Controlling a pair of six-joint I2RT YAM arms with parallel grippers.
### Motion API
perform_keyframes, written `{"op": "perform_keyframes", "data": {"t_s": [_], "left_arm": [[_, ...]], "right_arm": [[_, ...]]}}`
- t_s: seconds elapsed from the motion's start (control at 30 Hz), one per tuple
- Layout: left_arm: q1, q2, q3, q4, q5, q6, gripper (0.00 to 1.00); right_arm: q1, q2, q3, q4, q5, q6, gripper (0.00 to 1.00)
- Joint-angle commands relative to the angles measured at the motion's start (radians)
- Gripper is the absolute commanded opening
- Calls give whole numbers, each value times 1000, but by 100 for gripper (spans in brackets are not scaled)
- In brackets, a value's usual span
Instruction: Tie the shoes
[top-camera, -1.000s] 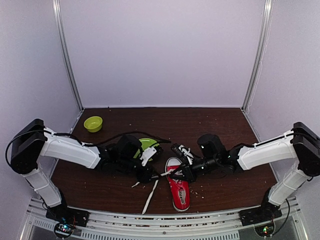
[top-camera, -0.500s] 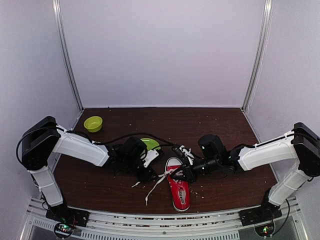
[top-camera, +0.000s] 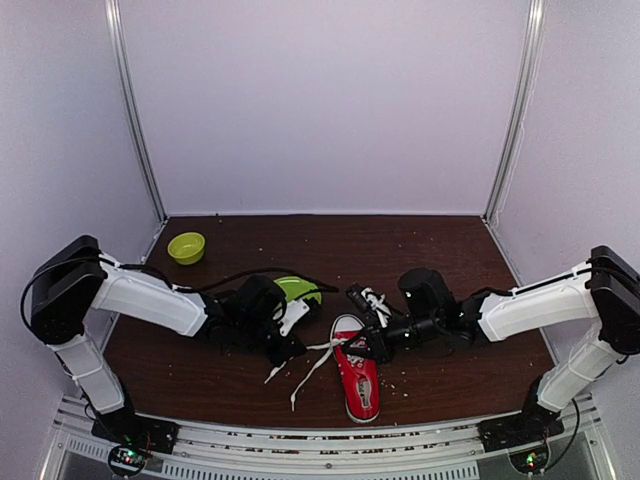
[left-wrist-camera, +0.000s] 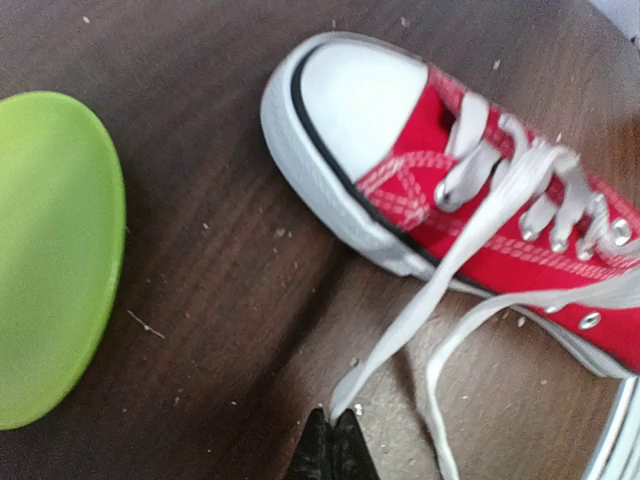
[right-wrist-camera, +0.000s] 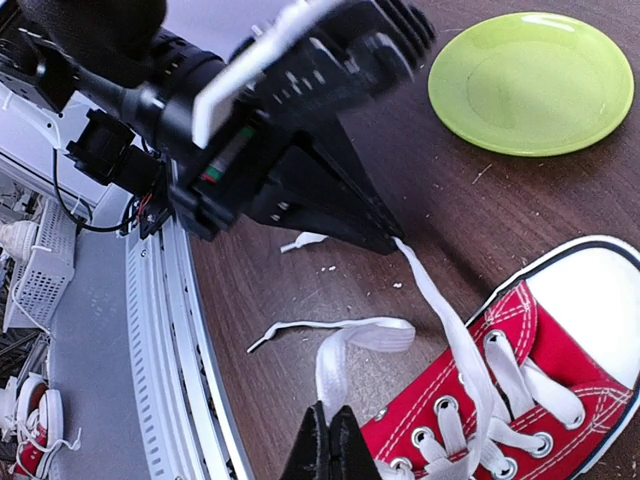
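Note:
The red shoe (top-camera: 358, 375) lies near the table's front edge, its white toe cap (left-wrist-camera: 355, 95) pointing away from the arm bases. Its white laces trail off to the left. My left gripper (top-camera: 296, 347) sits just left of the toe, low over the table. In the left wrist view it (left-wrist-camera: 332, 418) is shut on one lace (left-wrist-camera: 440, 270), which runs taut back to the eyelets. My right gripper (top-camera: 366, 346) hovers over the shoe's eyelets. In the right wrist view it (right-wrist-camera: 328, 415) is shut on the other lace (right-wrist-camera: 345, 355), which loops with its tip (right-wrist-camera: 262, 342) on the wood.
A green plate (top-camera: 297, 288) lies right behind the left gripper, and a small green bowl (top-camera: 186, 246) stands at the back left. Crumbs dot the brown table (top-camera: 440, 250). The metal rail (right-wrist-camera: 170, 330) runs along the near edge.
My left gripper has shut on a lace beside the toe, after standing open. The loose lace on the table still slants left. The right arm has hardly moved.

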Motion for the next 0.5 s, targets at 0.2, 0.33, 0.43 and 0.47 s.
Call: {"op": "perform_keyframes", "data": {"t_s": [0.2, 0.33, 0.43, 0.47], "left_arm": [[-8, -162, 90, -200, 50, -234, 0], [-35, -133, 157, -395, 129, -317, 0], [-76, -142, 192, -390, 234, -405, 0], [-89, -139, 217, -377, 265, -428, 0]], "right_arm": [[2, -36, 2, -62, 117, 37, 0], [4, -54, 31, -115, 180, 72, 0], [9, -61, 39, -123, 206, 89, 0], [12, -63, 39, -124, 215, 91, 0]]}}
